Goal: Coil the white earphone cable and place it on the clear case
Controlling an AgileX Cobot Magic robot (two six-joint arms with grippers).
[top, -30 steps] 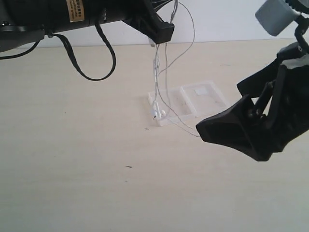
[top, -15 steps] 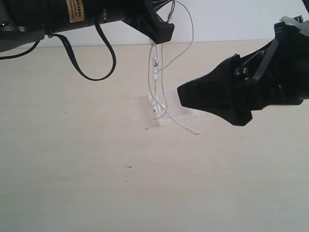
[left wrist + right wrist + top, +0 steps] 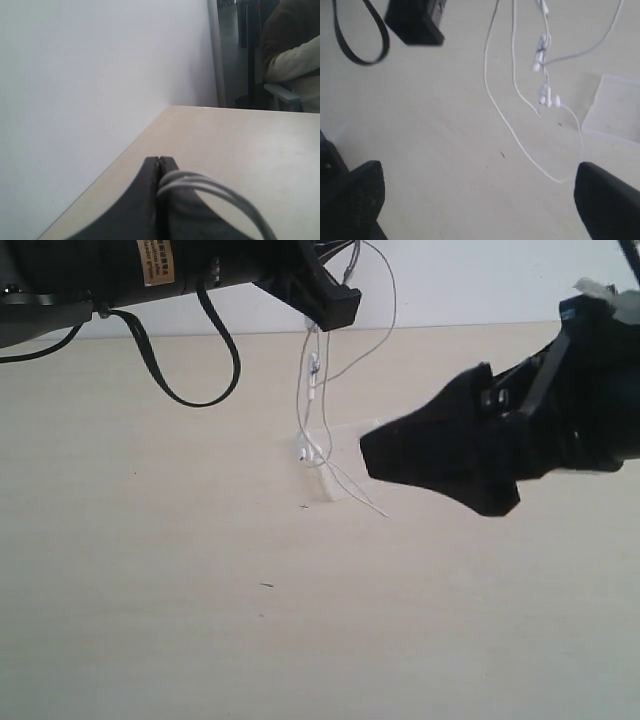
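My left gripper (image 3: 335, 310) hangs high over the table, shut on the white earphone cable (image 3: 323, 425). Two strands leave its closed fingertips (image 3: 159, 161) in the left wrist view as the cable (image 3: 210, 185). The earbuds (image 3: 305, 452) dangle just above the near corner of the clear case (image 3: 335, 486); the cable's tail hangs free above the table. My right gripper (image 3: 400, 455) is open and empty, hovering over the case and hiding most of it. In the right wrist view the cable (image 3: 520, 145) curves between the wide-apart fingers, with the earbuds (image 3: 547, 97) and clear case (image 3: 615, 110) beyond.
A thick black robot cable (image 3: 200, 390) loops down from the left arm over the table's far left. The white wall runs along the table's back edge. The beige tabletop (image 3: 250, 620) lies toward the front.
My right gripper has swung left and up over the clear case, covering most of it. The hanging cable and earbuds have shifted slightly left and higher. The left gripper stays put.
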